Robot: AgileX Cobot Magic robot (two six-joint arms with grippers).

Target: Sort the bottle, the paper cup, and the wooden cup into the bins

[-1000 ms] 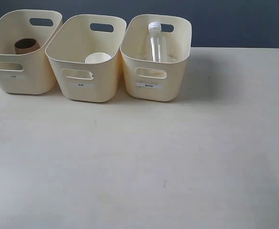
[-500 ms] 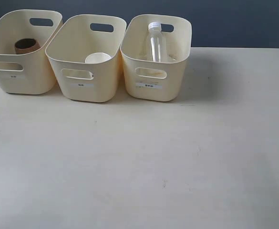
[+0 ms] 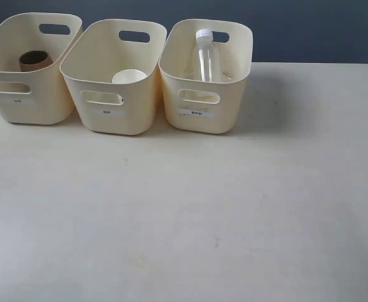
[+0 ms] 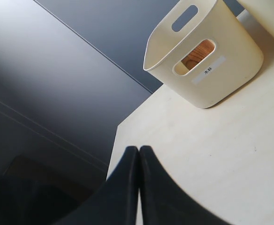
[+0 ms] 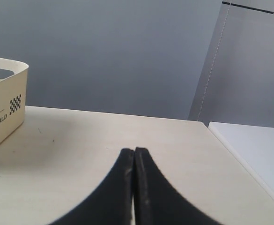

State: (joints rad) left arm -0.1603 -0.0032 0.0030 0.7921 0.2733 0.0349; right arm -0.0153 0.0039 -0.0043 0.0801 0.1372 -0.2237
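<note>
Exterior view: clear white-capped bottle [image 3: 206, 58] upright in right bin [image 3: 206, 113].

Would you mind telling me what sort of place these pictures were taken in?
Probably a lab or test bench set up for sorting trials: three matching labelled bins lined up on a bare pale table, against a plain dark wall.

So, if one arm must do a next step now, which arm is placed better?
Neither: the wooden cup, paper cup and bottle each stand in a bin already. Both tools, left and right, are shut, empty, away from the bins.
</note>
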